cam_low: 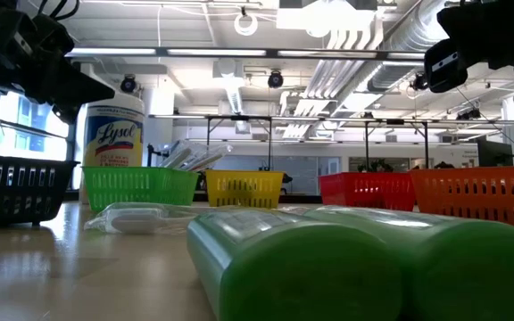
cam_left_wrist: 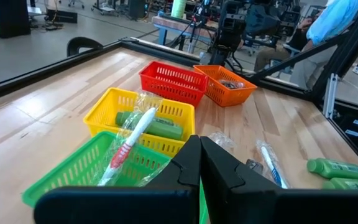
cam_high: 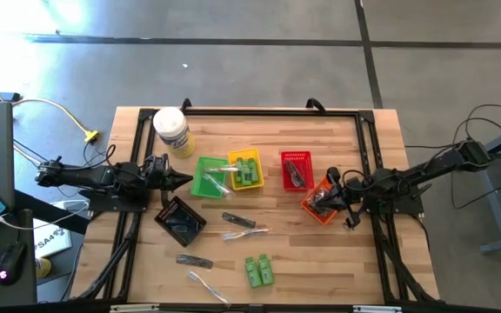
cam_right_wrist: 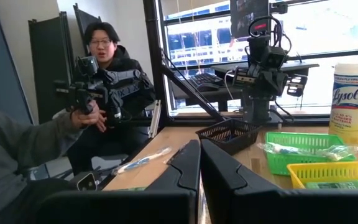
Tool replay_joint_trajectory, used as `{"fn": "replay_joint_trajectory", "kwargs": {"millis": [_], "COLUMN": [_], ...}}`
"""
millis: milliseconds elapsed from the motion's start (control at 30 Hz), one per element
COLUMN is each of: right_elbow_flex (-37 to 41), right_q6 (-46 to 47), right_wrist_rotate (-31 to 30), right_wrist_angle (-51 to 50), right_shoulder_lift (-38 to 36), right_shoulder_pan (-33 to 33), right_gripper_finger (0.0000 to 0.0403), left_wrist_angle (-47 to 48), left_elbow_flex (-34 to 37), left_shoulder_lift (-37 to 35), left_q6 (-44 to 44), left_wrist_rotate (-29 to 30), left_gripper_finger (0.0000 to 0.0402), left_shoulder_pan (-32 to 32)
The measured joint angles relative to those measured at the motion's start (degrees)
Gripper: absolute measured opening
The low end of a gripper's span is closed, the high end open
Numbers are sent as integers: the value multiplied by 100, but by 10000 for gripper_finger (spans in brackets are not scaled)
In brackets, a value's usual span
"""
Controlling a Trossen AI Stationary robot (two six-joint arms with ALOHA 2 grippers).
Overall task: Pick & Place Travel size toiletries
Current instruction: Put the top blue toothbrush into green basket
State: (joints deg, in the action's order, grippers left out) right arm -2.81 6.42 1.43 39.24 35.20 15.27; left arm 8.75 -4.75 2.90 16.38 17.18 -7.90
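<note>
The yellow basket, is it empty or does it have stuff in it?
Not empty. The yellow basket holds green bottles, seen in the high and left wrist views.

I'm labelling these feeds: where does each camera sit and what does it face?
High: overhead, looking down; both arms, left gripper and right gripper shut.
Low: table-top level, behind green bottles; arms above.
Left wrist: past its shut gripper toward the baskets.
Right wrist: past its shut gripper toward the left arm.
Shared: green basket.

Orange basket (cam_high: 322,205) partly hidden beneath the right gripper (cam_high: 336,201) (contents too small to identify). Green bottles (cam_low: 346,263) blurred in low view, cut off by the bottom edge.
</note>
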Motion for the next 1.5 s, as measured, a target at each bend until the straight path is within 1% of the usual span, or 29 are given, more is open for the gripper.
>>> {"fn": "replay_joint_trajectory", "kwargs": {"millis": [67,233,400,967,1267,1333,1433,1500], "right_elbow_flex": [0,0,0,0,0,0,0,0], "right_q6": [0,2,2,69,260,279,451,476], "right_wrist_rotate": [-12,-299,-302,-302,-305,-418,-756,-864], "right_wrist_angle": [0,0,-2,-2,-12,71,499,686], "right_shoulder_lift": [0,0,0,9,234,292,395,434], "right_shoulder_pan": [0,0,0,0,0,2,0,0], "right_gripper_finger": [4,4,4,4,4,4,4,4], "left_wrist_angle": [25,39,64,51,38,38,38,38], "left_elbow_flex": [0,0,0,0,2,2,2,2], "left_shoulder_lift": [0,0,0,0,0,-2,0,0], "left_q6": [0,133,304,325,127,127,103,84], "left_wrist_rotate": [-2,-45,-251,-251,-135,-133,-123,-116], "left_gripper_finger": [0,0,0,0,0,0,0,0], "left_shoulder_pan": [0,0,-2,-2,-2,-2,-2,-2]}}
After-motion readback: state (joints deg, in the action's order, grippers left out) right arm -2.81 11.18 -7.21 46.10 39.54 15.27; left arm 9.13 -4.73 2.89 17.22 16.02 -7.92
